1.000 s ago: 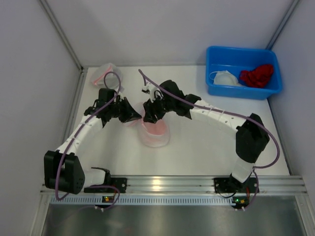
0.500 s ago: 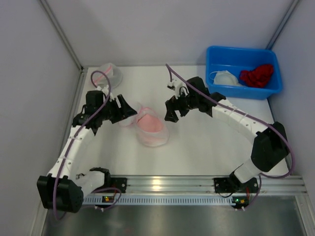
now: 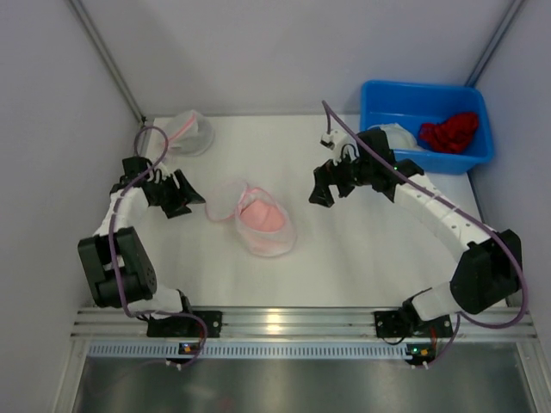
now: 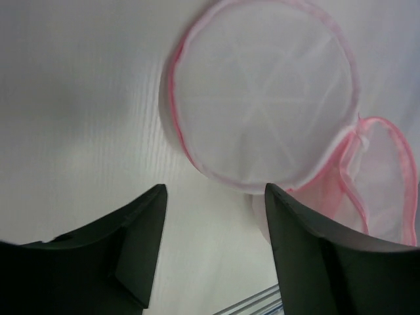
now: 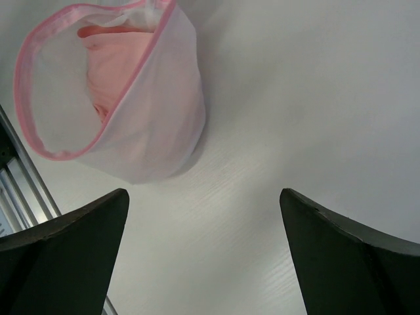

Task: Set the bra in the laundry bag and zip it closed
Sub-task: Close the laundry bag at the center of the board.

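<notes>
Open tabletop (image 3: 284,155) surrounds the laundry bag (image 3: 263,225). A narrow bare strip separates its flap from the left gripper (image 3: 191,200), and a wider one separates the bag from the right gripper (image 3: 320,191). Both grippers have their jaws apart with nothing between them. Obstacles: blue bin (image 3: 448,162) at the far right corner, second mesh bag (image 3: 189,131) at the far left corner, left wall (image 3: 60,129) near the left gripper.

Pink bra (image 3: 261,215), white pink-trimmed laundry bag (image 3: 272,246)
</notes>
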{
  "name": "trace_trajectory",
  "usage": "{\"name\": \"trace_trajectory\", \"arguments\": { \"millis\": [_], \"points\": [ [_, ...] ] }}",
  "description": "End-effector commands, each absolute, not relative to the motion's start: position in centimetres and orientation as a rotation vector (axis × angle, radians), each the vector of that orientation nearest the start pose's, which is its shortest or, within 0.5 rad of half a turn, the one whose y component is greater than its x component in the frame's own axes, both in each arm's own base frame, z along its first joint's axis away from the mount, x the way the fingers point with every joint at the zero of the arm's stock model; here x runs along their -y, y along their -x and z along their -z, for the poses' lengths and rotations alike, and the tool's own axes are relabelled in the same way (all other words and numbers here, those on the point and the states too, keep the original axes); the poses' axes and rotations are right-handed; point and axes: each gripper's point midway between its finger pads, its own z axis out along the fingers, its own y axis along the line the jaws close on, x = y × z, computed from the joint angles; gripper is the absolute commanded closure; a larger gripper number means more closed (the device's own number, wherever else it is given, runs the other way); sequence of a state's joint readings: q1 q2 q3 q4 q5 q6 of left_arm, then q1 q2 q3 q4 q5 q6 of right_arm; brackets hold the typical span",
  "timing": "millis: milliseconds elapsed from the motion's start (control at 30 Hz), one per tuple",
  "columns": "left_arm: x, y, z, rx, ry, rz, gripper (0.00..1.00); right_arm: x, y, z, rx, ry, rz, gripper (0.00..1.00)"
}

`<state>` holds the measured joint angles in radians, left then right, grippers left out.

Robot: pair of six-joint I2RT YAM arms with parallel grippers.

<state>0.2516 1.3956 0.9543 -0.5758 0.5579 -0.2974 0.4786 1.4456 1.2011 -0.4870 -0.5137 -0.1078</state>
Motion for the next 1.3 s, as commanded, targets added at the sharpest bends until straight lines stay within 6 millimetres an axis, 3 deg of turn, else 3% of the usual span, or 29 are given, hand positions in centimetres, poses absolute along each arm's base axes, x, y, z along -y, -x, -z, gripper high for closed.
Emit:
{"name": "trace_trajectory", "arguments": {
  "millis": [0, 33, 167, 367, 567, 700, 733, 800, 833, 900, 1067, 1100, 1200, 1267],
  "points": [
    [1.4, -35.0, -12.6, -2.422, 0.273, 0.756, 0.34, -23.4, -30.9, -21.3, -2.071, 0.852, -0.785, 0.01],
    [1.4, -35.3, -11.2, -2.455, 0.256, 0.773, 0.42, -23.0, -31.5, -21.3, -2.079, 0.804, -0.765, 0.01],
    [0.7, -37.1, -9.1, -2.487, 0.231, 0.746, 0.44, -20.4, -32.8, -21.7, -2.065, 0.718, -0.768, 0.01],
    [0.9, -39.4, -6.0, -2.554, 0.235, 0.717, 0.45, -19.1, -33.3, -21.2, -2.164, 0.664, -0.879, 0.01],
    [2.0, -40.8, -3.8, -2.605, 0.177, 0.626, 0.5, -18.0, -33.5, -21.1, -2.177, 0.609, -0.864, 0.01],
    [2.3, -41.1, -2.7, -2.633, 0.171, 0.576, 0.69, -17.8, -33.4, -21.4, -2.176, 0.602, -0.855, 0.01],
    [2.3, -41.3, -2.8, -2.63, 0.176, 0.573, 0.83, -17.8, -33.4, -21.4, -2.176, 0.601, -0.853, 0.01],
    [2.3, -41.6, -3.6, -2.61, 0.171, 0.576, 0.95, -17.6, -33.3, -21.7, -2.172, 0.6, -0.85, 0.01],
    [2.5, -41.8, -4.9, -2.577, 0.155, 0.591, 1.0, -17.5, -33.2, -21.8, -2.17, 0.601, -0.848, 0.01],
    [2.8, -42.2, -6.9, -2.528, 0.125, 0.598, 1.0, -17.4, -33.1, -21.7, -2.173, 0.598, -0.847, 0.01],
    [3.2, -42.7, -15.5, -2.324, -0.064, 0.455, 1.0, -17.6, -32.4, -21.2, -2.185, 0.602, -0.891, 0.0],
    [4.1, -42.2, -17.7, -2.265, -0.159, 0.407, 1.0, -17.7, -32.3, -21.1, -2.19, 0.601, -0.898, 0.01],
    [6.8, -40.8, -21.0, -2.169, -0.334, 0.283, 1.0, -17.9, -32.0, -20.9, -2.207, 0.607, -0.927, 0.01],
    [8.7, -39.9, -22.0, -2.13, -0.417, 0.185, 1.0, -18.0, -31.8, -21.2, -2.217, 0.607, -0.938, 0.01]
  ]
}}
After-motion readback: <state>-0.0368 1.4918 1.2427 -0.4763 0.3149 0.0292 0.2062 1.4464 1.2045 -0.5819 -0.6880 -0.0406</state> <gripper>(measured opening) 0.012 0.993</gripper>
